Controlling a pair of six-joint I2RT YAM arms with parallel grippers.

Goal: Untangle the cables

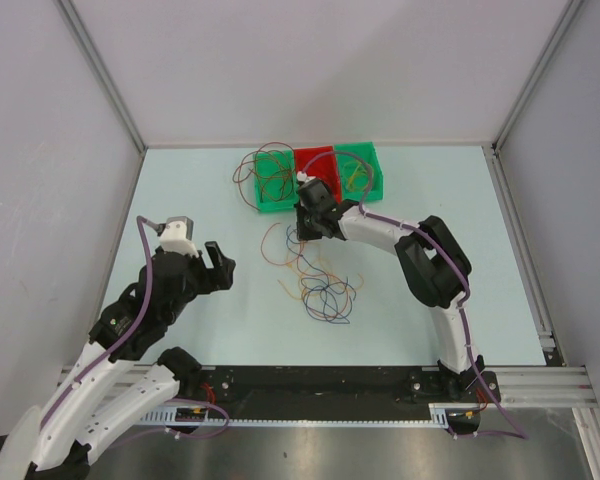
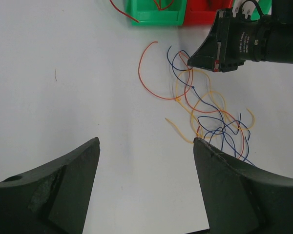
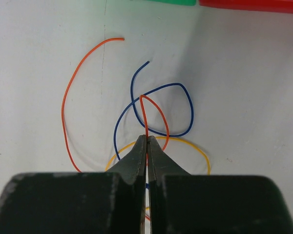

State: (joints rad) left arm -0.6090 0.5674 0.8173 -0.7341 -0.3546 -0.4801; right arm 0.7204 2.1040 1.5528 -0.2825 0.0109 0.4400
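Because the cables (image 1: 325, 285) are hair-thin, limp and near weightless, you should expect them to drag their neighbours along rather than resist a pull.

Location: a loose heap at the centre of the table (image 1: 195, 190), just in front of the bins and apart from the left arm.

Handling: the sheath looks smooth, so a strand may slip from a light pinch. Take hold at a free end, or at the crown of a loop clear of crossings. A grab mid-heap would likely catch several strands at once.

Right gripper (image 3: 147, 141): jaws pressed together, pinching the red wire (image 3: 144, 114) just below the top of its narrow loop, at the heap's far edge.
- Crossing that loop: a blue loop (image 3: 191, 105), which will probably ride up with it.
- Beneath the tips: a yellow wire (image 3: 200, 153).
- To one side, apart: an orange wire (image 3: 64, 107), one end free.

Left gripper (image 2: 146, 141): jaws spread wide, holding nothing, hovering off the heap's left side.

Surroundings:
- Green bin (image 1: 277, 208), with brown loops spilling over its rim.
- Red bin (image 1: 315, 156).
- Second green bin (image 1: 376, 186).

All three stand close behind the right gripper and leave you little room to pull toward the back wall. A denser knot of blue and yellow lies nearer the arm bases, and you should count that the harder part.
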